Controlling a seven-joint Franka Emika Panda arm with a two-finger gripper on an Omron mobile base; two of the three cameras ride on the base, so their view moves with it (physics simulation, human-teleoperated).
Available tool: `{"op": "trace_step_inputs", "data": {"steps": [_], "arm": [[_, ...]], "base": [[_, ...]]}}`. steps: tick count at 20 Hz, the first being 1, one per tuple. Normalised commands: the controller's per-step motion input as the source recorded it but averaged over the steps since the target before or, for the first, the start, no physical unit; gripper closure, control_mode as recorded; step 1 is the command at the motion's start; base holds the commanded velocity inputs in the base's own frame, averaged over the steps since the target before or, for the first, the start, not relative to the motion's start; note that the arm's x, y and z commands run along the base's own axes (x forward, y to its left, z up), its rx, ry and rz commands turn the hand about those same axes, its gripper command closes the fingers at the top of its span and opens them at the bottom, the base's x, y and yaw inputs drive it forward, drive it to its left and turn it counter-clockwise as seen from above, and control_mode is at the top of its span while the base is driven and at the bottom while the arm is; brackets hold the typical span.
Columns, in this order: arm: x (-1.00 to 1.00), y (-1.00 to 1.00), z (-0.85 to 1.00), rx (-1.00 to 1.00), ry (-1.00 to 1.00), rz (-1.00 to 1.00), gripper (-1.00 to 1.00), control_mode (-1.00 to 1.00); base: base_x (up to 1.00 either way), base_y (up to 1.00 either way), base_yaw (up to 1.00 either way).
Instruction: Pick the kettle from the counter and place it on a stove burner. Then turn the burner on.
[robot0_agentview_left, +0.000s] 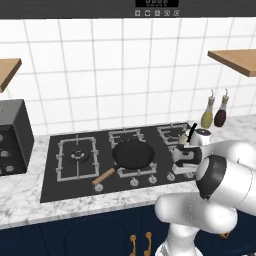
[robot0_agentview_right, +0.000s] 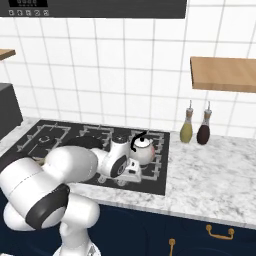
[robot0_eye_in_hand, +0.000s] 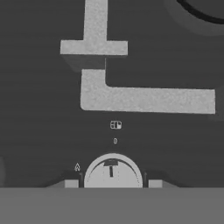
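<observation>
The kettle (robot0_agentview_right: 143, 145) sits on the stove burner (robot0_agentview_right: 153, 159) at the right end of the black cooktop (robot0_agentview_left: 60, 185), its thin black handle arched above it. In the left base view the kettle (robot0_agentview_left: 200, 135) shows just past the robot's hand. The gripper (robot0_eye_in_hand: 113, 183) points down at the front strip of the cooktop, a round silver knob (robot0_eye_in_hand: 113, 173) lying between its two fingertips; whether they touch the knob I cannot tell, the tips being nearly hidden. A grey grate bar (robot0_eye_in_hand: 144, 98) lies beyond the knob. A dark wok (robot0_agentview_left: 132, 154) with a wooden handle occupies the middle burner. Two slim bottles (robot0_agentview_right: 195, 127) stand on the marble worktop (robot0_agentview_right: 215, 180), right of the cooktop.
</observation>
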Motion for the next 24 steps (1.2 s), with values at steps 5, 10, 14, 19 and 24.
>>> {"op": "trace_step_inputs", "data": {"steps": [5,10,14,19,24], "arm": [[-0.2,0.0,0.09,-0.05,-0.05,0.52,1.0,-1.0],[-0.23,0.0,0.0,-0.08,0.0,0.41,1.0,-1.0],[-0.03,0.0,0.0,-0.07,0.0,0.23,1.0,-1.0],[0.0,0.0,0.0,0.0,0.0,0.0,-1.0,-1.0],[-0.01,0.0,0.32,0.0,-0.01,0.0,-1.0,-1.0]], "base": [[0.0,0.0,0.0],[0.0,0.0,0.0],[0.0,0.0,0.0],[0.0,0.0,0.0],[0.0,0.0,0.0]]}}
